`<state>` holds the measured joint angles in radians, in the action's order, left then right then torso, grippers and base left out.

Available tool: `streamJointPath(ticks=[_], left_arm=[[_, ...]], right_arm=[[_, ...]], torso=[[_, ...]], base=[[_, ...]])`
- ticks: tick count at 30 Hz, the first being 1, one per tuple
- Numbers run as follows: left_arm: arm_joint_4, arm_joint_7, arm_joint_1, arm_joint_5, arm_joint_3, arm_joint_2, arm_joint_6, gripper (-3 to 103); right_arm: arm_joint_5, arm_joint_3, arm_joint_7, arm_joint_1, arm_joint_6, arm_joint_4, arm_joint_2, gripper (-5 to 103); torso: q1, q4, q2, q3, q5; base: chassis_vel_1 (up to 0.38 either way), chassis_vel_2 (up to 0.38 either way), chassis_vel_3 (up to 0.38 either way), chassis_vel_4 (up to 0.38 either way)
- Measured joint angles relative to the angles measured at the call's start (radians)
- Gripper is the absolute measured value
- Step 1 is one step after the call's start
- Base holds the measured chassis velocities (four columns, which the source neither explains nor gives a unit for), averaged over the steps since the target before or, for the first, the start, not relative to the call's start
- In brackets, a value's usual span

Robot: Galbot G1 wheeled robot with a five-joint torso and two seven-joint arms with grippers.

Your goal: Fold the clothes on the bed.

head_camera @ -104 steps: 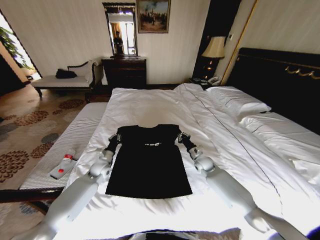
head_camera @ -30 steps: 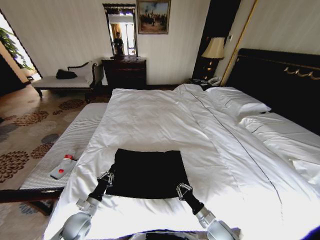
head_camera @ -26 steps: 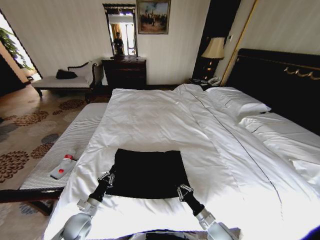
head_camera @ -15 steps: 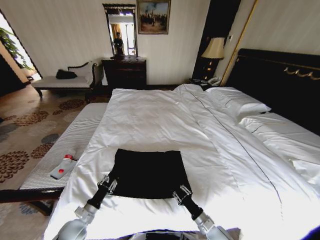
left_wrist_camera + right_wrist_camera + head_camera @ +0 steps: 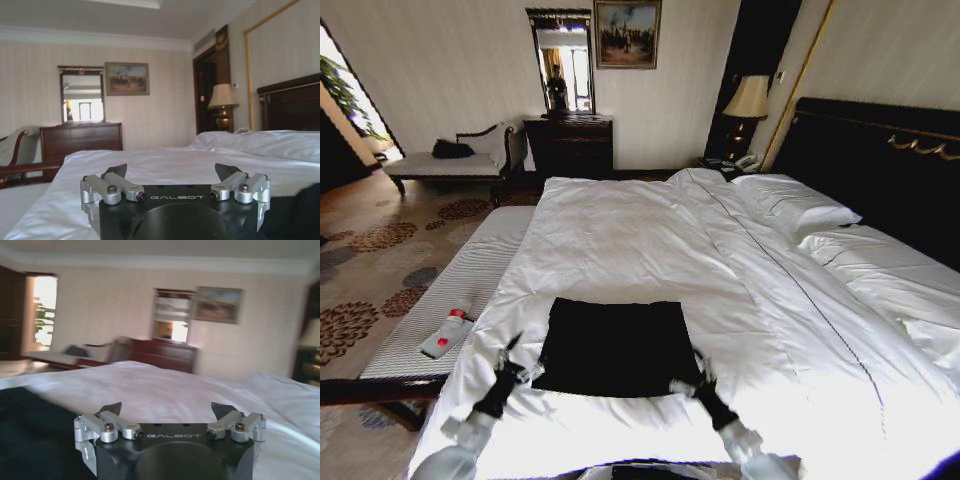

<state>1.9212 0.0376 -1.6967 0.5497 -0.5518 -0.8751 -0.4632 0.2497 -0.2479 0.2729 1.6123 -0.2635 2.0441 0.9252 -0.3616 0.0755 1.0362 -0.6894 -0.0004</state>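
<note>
The clothes, a black T-shirt [image 5: 615, 345], lie folded into a flat rectangle on the near part of the bed's white duvet [image 5: 620, 235], with no lettering showing. My left gripper [image 5: 513, 361] hovers open just off the shirt's near left corner. At the near right corner my right gripper [image 5: 691, 373] is open too, holding nothing. In the left wrist view the open left gripper [image 5: 172, 172] has the black cloth [image 5: 306, 212] off to one side. The right wrist view shows the open right gripper [image 5: 166, 412] beside the dark cloth [image 5: 30, 430].
A striped bench [image 5: 460, 285] runs along the bed's left side and carries a white and red bottle [image 5: 445, 334]. Pillows [image 5: 800, 205] and a dark headboard [image 5: 880, 150] lie to the right. A dresser [image 5: 570, 142] and a lamp [image 5: 750, 96] stand at the far wall.
The shirt, spread flat 3.5 s ago, now lies folded in half. In the last second both grippers have moved outward by its near corners, the left one sliding out to the left.
</note>
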Motion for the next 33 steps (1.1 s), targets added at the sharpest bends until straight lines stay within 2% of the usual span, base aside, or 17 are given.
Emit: streamJointPath(ticks=[3, 5, 6, 8, 11, 12, 15, 18, 19, 23, 33], left_arm=[[-0.039, -0.042, 0.135, 0.073, 0.067, 0.032, 0.076, 100], [-0.078, -0.078, 0.217, 0.131, 0.117, 0.054, 0.125, 100], [-0.078, -0.078, 0.217, 0.131, 0.117, 0.054, 0.125, 100], [-0.113, -0.101, 0.277, 0.186, 0.149, 0.074, 0.179, 100], [-0.157, -0.112, 0.34, 0.265, 0.181, 0.104, 0.239, 100], [-0.157, -0.112, 0.34, 0.265, 0.181, 0.104, 0.239, 100], [-0.204, -0.115, 0.412, 0.324, 0.21, 0.124, 0.278, 100], [-0.215, -0.115, 0.433, 0.35, 0.218, 0.128, 0.294, 100], [-0.235, -0.116, 0.478, 0.401, 0.243, 0.137, 0.316, 100], [-0.259, -0.121, 0.553, 0.529, 0.308, 0.159, 0.384, 100], [-0.328, -0.104, 0.661, 0.597, 0.429, 0.16, 0.469, 100]], right_arm=[[0.208, -0.002, 0.072, -0.114, 0.105, 0.005, -0.048, 100], [0.268, -0.001, 0.09, -0.167, 0.126, -0.016, -0.07, 100], [0.268, -0.001, 0.09, -0.167, 0.126, -0.016, -0.07, 100], [0.298, 0.012, 0.094, -0.211, 0.137, -0.041, -0.088, 100], [0.314, 0.041, 0.089, -0.258, 0.15, -0.074, -0.102, 100], [0.314, 0.041, 0.089, -0.258, 0.15, -0.074, -0.102, 100], [0.315, 0.045, 0.084, -0.266, 0.151, -0.093, -0.1, 100], [0.316, 0.047, 0.08, -0.27, 0.151, -0.1, -0.1, 100], [0.315, 0.048, 0.073, -0.278, 0.151, -0.11, -0.099, 100], [0.317, 0.047, 0.072, -0.29, 0.152, -0.119, -0.104, 100], [0.317, 0.036, 0.083, -0.276, 0.158, -0.115, -0.111, 100]], torso=[[0.0, 0.0003, 0.0, 0.0, -0.0001], [0.0, 0.0003, 0.0, 0.0, -0.0003], [0.0, 0.0003, 0.0, 0.0, -0.0003], [0.0, 0.0007, 0.0, 0.0, -0.0003], [0.0, -0.0008, 0.0, 0.0, 0.0], [0.0, -0.0008, 0.0, 0.0, 0.0], [0.0, 0.0008, 0.0, 0.0, -0.0002], [0.0, 0.001, 0.0, 0.0, -0.0002], [0.0, -0.0001, 0.0, 0.0, -0.0001], [0.0, 0.0004, 0.0, 0.0, -0.0001], [0.0, 0.0, 0.0, 0.0, -0.0002]], base=[[0.0, 0.0, 0.0, 0.0], [0.0, 0.0, 0.0, 0.0], [0.0, 0.0, 0.0, 0.0], [0.0, 0.0, 0.0, 0.0], [0.0, 0.0, 0.0, 0.0], [0.0, 0.0, 0.0, 0.0], [0.0, 0.0, 0.0, 0.0], [0.0, 0.0, 0.0, 0.0], [0.0, 0.0, 0.0, 0.0], [0.0, 0.0, 0.0, 0.0], [0.0, 0.0, 0.0, 0.0]])
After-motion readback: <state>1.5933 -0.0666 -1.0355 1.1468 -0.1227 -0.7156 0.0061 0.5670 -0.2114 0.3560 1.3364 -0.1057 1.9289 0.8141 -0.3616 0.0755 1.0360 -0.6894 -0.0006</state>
